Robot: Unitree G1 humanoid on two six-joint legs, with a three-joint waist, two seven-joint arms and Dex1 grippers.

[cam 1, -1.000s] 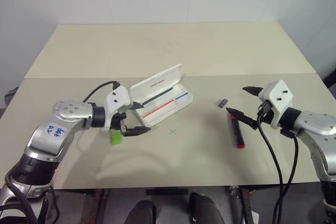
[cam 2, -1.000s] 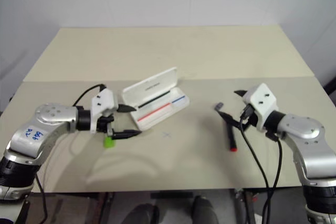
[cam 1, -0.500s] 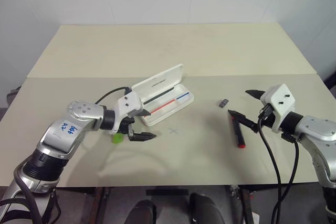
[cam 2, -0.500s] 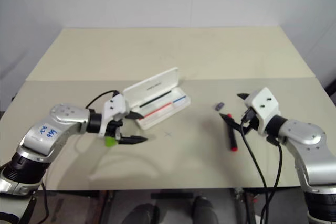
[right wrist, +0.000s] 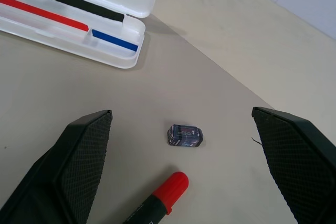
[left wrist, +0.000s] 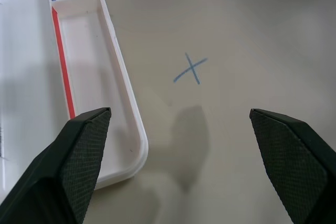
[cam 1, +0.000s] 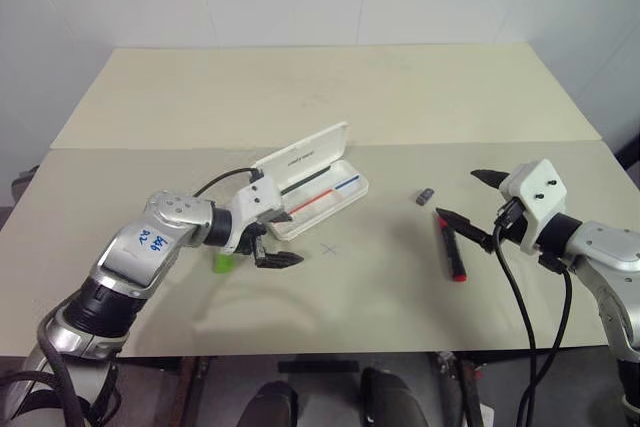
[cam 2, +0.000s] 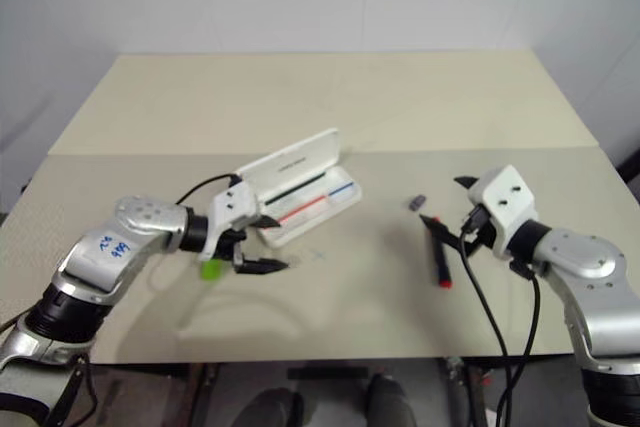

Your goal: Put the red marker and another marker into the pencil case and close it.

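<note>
The white pencil case (cam 1: 325,195) lies open at mid table, lid (cam 1: 300,158) raised behind it, with thin red and blue lines inside. The lime-green highlighter (cam 1: 223,263) lies to its left front, beside my left wrist. My left gripper (cam 1: 284,238) is open, low over the table by the case's near corner (left wrist: 123,103), and holds nothing. The red marker (cam 1: 452,252), red and black, lies on the right. My right gripper (cam 1: 458,195) hovers open just above its far end (right wrist: 169,191), empty.
A small dark grey piece (cam 1: 426,196) lies between the case and the red marker. A blue X (left wrist: 190,69) is drawn on the table in front of the case. The beige table stretches far behind the case.
My left gripper has moved right and down, from beside the highlighter to the case's near corner. The right gripper has stayed in place.
</note>
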